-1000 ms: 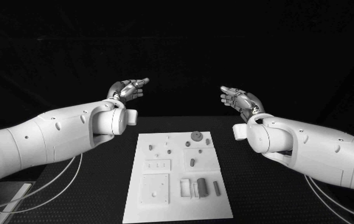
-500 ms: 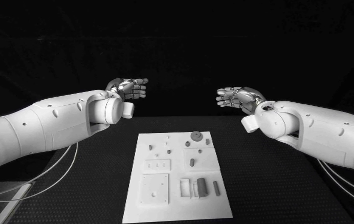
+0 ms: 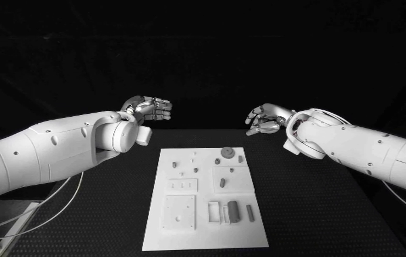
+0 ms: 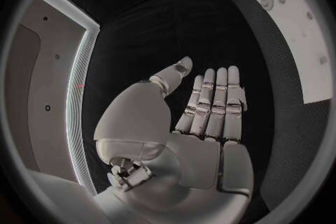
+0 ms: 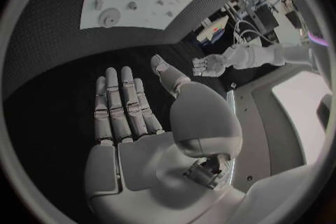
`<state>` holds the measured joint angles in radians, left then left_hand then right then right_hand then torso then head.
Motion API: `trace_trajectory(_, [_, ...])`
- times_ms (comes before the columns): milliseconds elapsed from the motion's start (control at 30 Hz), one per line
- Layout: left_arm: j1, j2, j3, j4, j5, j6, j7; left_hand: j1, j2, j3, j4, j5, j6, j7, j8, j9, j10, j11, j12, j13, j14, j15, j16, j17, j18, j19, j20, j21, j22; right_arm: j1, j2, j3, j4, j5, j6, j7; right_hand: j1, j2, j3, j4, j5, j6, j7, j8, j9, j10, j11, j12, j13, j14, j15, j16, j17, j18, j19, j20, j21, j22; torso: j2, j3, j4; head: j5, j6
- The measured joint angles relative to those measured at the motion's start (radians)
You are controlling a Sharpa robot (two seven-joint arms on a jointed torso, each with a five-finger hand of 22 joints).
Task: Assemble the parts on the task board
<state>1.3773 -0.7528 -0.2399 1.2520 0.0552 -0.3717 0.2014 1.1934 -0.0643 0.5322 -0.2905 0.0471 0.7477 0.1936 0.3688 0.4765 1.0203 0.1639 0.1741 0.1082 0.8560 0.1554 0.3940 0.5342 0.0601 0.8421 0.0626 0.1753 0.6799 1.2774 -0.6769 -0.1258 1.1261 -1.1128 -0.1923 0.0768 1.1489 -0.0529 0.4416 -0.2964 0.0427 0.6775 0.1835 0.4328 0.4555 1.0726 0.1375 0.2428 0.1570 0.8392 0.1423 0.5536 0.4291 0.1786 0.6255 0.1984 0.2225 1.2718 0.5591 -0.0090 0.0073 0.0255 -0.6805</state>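
From the head camera, a black table [image 3: 321, 210] carries the white task board [image 3: 203, 210] in its middle, running from near to far, with small grey parts [image 3: 227, 151] lying on it. The left hand [image 3: 151, 108] hangs in line with the board's left edge and the right hand [image 3: 266, 119] in line with its right edge, both raised clear of the board. At the left wrist, the left hand [image 4: 203, 117] lies flat, fingers straight, holding nothing. At the right wrist, the right hand [image 5: 133, 117] is likewise spread and empty.
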Motion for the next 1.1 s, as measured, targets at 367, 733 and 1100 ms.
trace_trajectory(367, [-0.011, -0.033, 0.0, 0.089, -0.019, 0.018, 0.023, -0.015, -0.015, -0.009, 0.002, 0.0, 0.0, 0.0, -0.01, -0.01, -0.004, 0.004, -0.016, -0.009, 0.0, 0.0, -0.019, 0.0, -0.007, 0.0, 0.0, -0.008, -0.005, 0.0, 0.055, 0.001, -0.031, -0.29, -0.006, -0.018, 0.033, -0.029, -0.069, 0.004, 0.004, 0.029, -0.012, -0.048, -0.01, 0.197, -0.073, 0.174, 0.198, 0.21, -0.116, 0.169, 0.168, 0.077, 0.253, -0.025, 0.071, 0.0, 0.035, -0.0057, 0.0264, -0.034, 0.008])
trace_trajectory(733, [-0.011, -0.032, 0.0, 0.12, -0.037, 0.028, 0.045, -0.015, -0.015, -0.013, 0.0, 0.0, 0.0, 0.0, -0.014, -0.013, -0.004, 0.004, -0.02, -0.013, -0.004, 0.004, -0.022, -0.001, -0.008, 0.0, 0.0, -0.012, -0.006, 0.0, 0.121, 0.002, -0.082, -0.401, 0.003, -0.028, 0.052, -0.018, -0.13, 0.0, 0.005, 0.064, -0.023, -0.096, -0.017, 0.127, -0.095, 0.609, 0.618, 0.248, -0.197, 0.488, 0.418, 0.078, 0.402, -0.094, 0.22, 0.036, 0.087, -0.0219, 0.0576, -0.057, 0.015])
trace_trajectory(1100, [-0.011, -0.028, 0.003, 0.124, -0.045, 0.036, 0.056, -0.02, -0.01, -0.015, 0.003, 0.0, 0.0, 0.0, -0.018, -0.015, -0.004, 0.004, -0.024, -0.015, -0.004, 0.004, -0.027, -0.001, -0.014, 0.0, 0.0, -0.016, -0.006, -0.012, 0.125, 0.002, -0.077, -0.463, 0.008, -0.033, 0.061, -0.009, -0.133, 0.002, 0.005, 0.101, -0.028, -0.105, -0.011, 0.076, -0.097, 0.775, 0.753, 0.235, -0.208, 0.633, 0.498, 0.077, 0.408, -0.114, 0.35, 0.036, 0.138, -0.0475, 0.0848, -0.078, 0.027])
